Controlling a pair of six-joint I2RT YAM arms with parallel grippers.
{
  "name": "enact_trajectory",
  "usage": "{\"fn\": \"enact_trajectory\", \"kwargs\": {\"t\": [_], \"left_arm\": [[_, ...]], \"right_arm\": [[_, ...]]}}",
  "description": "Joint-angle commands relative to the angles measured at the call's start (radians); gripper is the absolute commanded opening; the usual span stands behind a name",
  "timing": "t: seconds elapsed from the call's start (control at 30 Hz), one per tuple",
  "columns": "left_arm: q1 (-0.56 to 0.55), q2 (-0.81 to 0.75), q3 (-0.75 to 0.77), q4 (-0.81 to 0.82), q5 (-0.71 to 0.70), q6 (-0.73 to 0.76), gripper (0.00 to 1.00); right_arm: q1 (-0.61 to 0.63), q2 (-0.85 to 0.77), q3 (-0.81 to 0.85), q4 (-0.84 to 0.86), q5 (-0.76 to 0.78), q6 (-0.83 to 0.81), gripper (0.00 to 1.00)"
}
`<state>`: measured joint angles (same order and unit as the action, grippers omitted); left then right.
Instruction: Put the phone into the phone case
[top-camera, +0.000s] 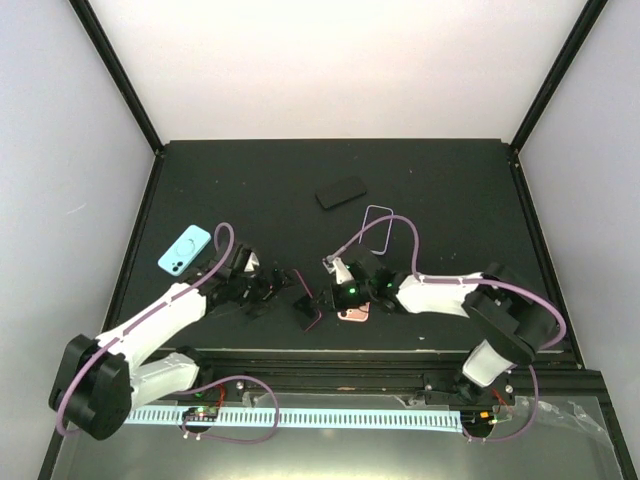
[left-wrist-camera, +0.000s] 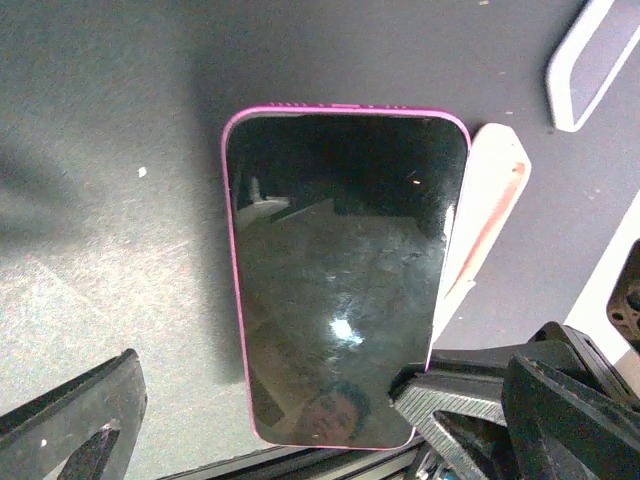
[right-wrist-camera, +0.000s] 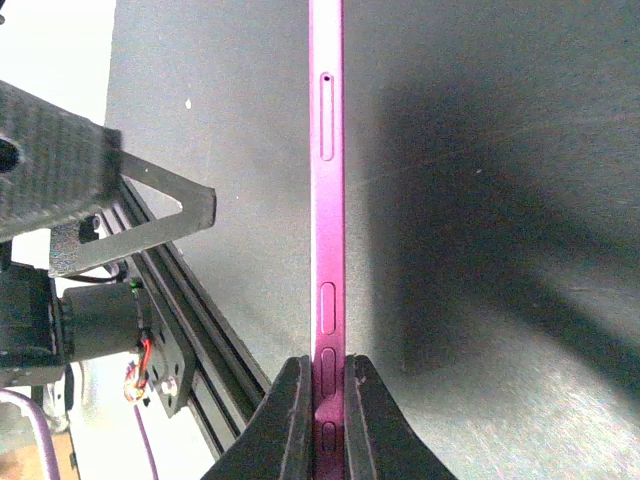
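A phone with a magenta rim stands on its long edge on the dark mat. In the left wrist view its black screen (left-wrist-camera: 340, 280) faces me; in the right wrist view I see only its thin side (right-wrist-camera: 327, 200). My right gripper (right-wrist-camera: 327, 400) is shut on the phone's end, also seen from above (top-camera: 318, 297). My left gripper (top-camera: 272, 285) is open just left of the phone (top-camera: 304, 295), one finger (left-wrist-camera: 70, 420) well clear of it. A light-blue phone case (top-camera: 185, 249) lies flat at the left, beyond the left arm.
A black phone-shaped slab (top-camera: 340, 192) lies in mid-table and a clear case outline (top-camera: 378, 225) lies beside it. A pale pink flat item (top-camera: 353, 313) sits under the right wrist, behind the phone (left-wrist-camera: 490, 210). The table's front rail (right-wrist-camera: 190, 330) runs close by.
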<state>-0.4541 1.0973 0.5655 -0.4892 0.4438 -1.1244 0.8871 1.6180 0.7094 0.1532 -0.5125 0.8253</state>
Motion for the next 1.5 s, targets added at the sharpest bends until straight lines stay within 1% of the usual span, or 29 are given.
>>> {"fn": "enact_trajectory", "kwargs": {"t": [0.0,0.1,0.23,0.4,0.53,0.7,0.97,1.27,1.47], "left_arm": [[-0.006,-0.074,-0.016,0.056,-0.047,0.070,0.99],[-0.005,-0.106,-0.049,0.146,-0.033,0.094,0.97],[-0.007,-0.099,-0.080,0.248,-0.002,0.122,0.94],[-0.008,-0.028,-0.063,0.289,0.030,0.179,0.91],[-0.020,0.038,-0.046,0.322,0.060,0.213,0.88],[-0.049,0.135,-0.029,0.385,0.117,0.236,0.84],[-0.100,0.274,0.008,0.453,0.141,0.241,0.80],[-0.150,0.398,0.042,0.532,0.182,0.216,0.74],[-0.184,0.466,0.066,0.586,0.178,0.196,0.71]], "right_arm": [[-0.031,-0.124,-0.038,0.040,0.047,0.011,0.01],[-0.049,-0.202,-0.071,0.003,0.092,0.014,0.01],[-0.071,-0.317,-0.111,-0.057,0.181,0.016,0.01],[-0.090,-0.441,-0.153,-0.151,0.299,0.022,0.01],[-0.112,-0.504,-0.182,-0.203,0.368,0.034,0.01],[-0.140,-0.537,-0.223,-0.222,0.397,0.061,0.01],[-0.159,-0.555,-0.276,-0.207,0.440,0.111,0.01],[-0.185,-0.531,-0.330,-0.104,0.376,0.162,0.01],[-0.185,-0.522,-0.347,-0.071,0.344,0.187,0.01]]}}
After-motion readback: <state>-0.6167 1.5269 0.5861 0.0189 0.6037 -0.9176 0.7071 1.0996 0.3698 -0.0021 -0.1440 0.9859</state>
